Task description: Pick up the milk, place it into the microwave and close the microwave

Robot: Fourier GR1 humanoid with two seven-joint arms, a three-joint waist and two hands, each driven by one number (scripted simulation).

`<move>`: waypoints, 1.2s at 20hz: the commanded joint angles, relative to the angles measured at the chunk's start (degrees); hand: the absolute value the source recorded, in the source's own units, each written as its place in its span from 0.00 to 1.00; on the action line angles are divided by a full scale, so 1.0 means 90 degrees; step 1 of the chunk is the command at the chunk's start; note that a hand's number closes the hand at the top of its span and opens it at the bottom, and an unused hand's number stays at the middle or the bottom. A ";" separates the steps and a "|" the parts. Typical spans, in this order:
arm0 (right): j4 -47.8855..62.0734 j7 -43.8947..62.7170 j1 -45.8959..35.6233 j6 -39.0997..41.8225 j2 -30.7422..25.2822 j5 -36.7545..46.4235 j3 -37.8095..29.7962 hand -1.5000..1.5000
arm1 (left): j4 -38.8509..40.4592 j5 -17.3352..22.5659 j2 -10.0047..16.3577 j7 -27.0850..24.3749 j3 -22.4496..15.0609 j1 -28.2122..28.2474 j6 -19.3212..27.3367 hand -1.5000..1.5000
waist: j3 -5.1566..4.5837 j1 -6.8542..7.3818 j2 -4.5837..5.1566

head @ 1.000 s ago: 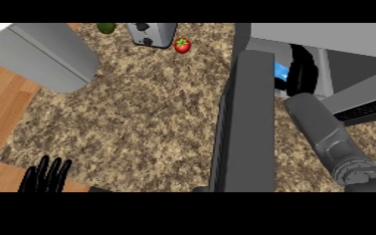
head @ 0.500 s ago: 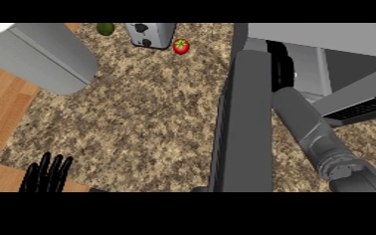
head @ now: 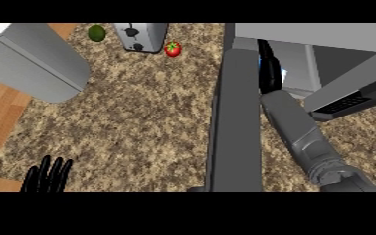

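The microwave point(head: 308, 36) stands open at the right of the speckled counter point(head: 147, 109), its grey door point(head: 235, 124) swung out towards the near edge; the right forearm runs alongside that door and the right hand point(head: 269, 72) is inside the cavity; just beside it, against the pale inner wall, shows a thin sliver of blue, which looks to be the milk point(head: 285, 74), though most of it is hidden behind the hand; whether the hand is closed round it or merely next to it I cannot tell. The left hand point(head: 46, 178) rests at the lower left corner, fingers straight and pointing up, holding nothing. At the back of the counter sit a toaster point(head: 143, 36), a tomato point(head: 172, 49) just beside it, and a green fruit point(head: 96, 32) on its other side.
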 commanded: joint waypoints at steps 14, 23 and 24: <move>-0.0168 -0.1986 0.1452 0.2335 0.0269 -0.0891 -0.0870 0.00 | -0.0649 -0.0077 -0.0111 0.0240 -0.0178 0.0608 0.0144 0.00 | -0.0027 -0.0526 -0.0239; -0.0267 -0.2667 0.2136 0.3620 0.0068 -0.0884 -0.0834 0.00 | -0.0249 -0.0453 -0.0143 -0.0009 -0.0197 0.0609 0.0080 0.00 | -0.0042 -0.0709 -0.0308; -0.0258 -0.2582 0.2122 0.3535 0.0238 -0.0916 -0.0856 0.00 | -0.0529 -0.0323 -0.0073 0.0186 -0.0173 0.0791 0.0054 0.00 | -0.0042 -0.0709 -0.0318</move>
